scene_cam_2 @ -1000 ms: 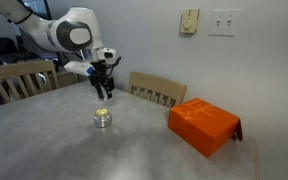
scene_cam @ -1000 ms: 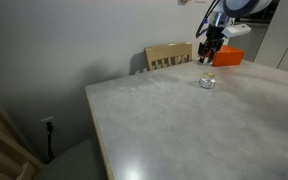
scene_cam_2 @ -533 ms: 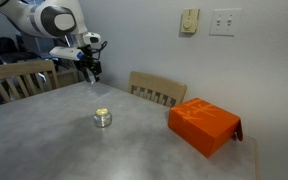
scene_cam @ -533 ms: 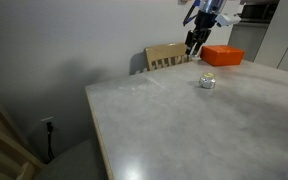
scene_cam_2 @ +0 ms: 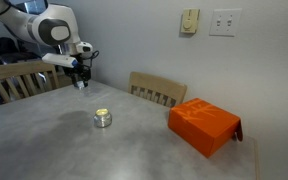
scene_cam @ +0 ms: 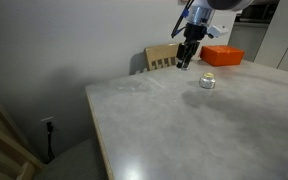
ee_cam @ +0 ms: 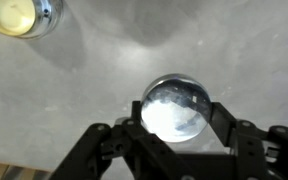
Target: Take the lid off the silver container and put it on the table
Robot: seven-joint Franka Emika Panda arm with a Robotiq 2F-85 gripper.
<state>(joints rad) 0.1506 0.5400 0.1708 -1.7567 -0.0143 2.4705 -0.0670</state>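
The silver container [scene_cam_2: 103, 119] stands open on the pale marbled table [scene_cam_2: 64, 150], its yellowish inside showing; it also shows in an exterior view [scene_cam: 208, 82] and at the top left of the wrist view [ee_cam: 19, 15]. My gripper [ee_cam: 179, 125] is shut on the lid [ee_cam: 176, 107], a shiny round silver disc held between the two black fingers above the table top. In both exterior views the gripper [scene_cam_2: 79, 80] [scene_cam: 185, 60] hangs over the table's far side, well away from the container, near the chairs.
An orange box [scene_cam_2: 204, 124] lies on the table near one edge, also in an exterior view [scene_cam: 222, 55]. Light wooden slatted chairs [scene_cam_2: 157, 90] [scene_cam_2: 22, 78] stand at the table's edges. A wall with outlets [scene_cam_2: 222, 22] is behind.
The gripper with the lid has moved away from above the container, across the table toward the chair side, and is still at about the same height. The container has not moved.
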